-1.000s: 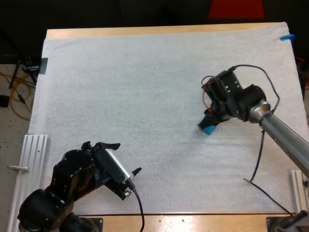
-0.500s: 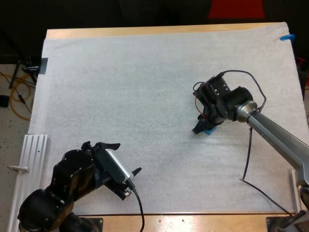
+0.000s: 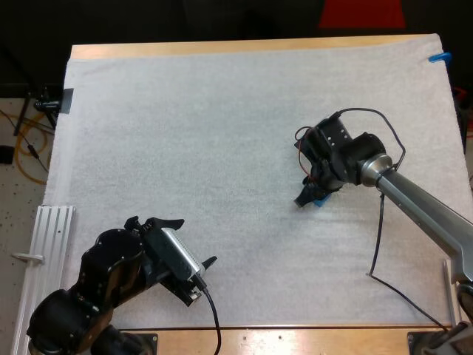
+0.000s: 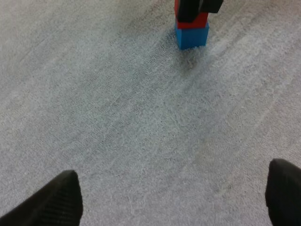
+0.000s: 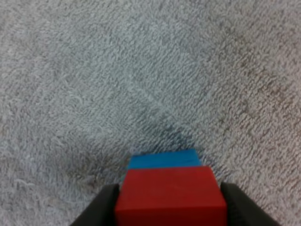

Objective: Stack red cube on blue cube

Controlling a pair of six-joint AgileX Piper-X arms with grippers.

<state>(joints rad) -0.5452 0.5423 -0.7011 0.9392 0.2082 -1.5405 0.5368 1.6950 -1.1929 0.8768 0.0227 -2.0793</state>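
The red cube (image 5: 171, 190) rests squarely on top of the blue cube (image 5: 162, 160), and my right gripper (image 5: 171, 209) is shut on it, one finger pressing on each side. From the left wrist view the red cube (image 4: 193, 21) and blue cube (image 4: 192, 36) form a small tower far ahead, with the right gripper (image 4: 197, 5) over it. In the high view my right gripper (image 3: 307, 194) covers the stack right of the mat's middle, and a corner of the blue cube (image 3: 320, 200) shows. My left gripper (image 3: 186, 244) is open near the front left, over bare mat.
The white mat (image 3: 185, 133) covers the table. A metal rail (image 3: 44, 237) lies off the mat's left edge. A black cable (image 3: 384, 274) loops down onto the mat below my right arm.
Over the last second my right gripper came down over the blue cube, then held still. My left arm has not moved.
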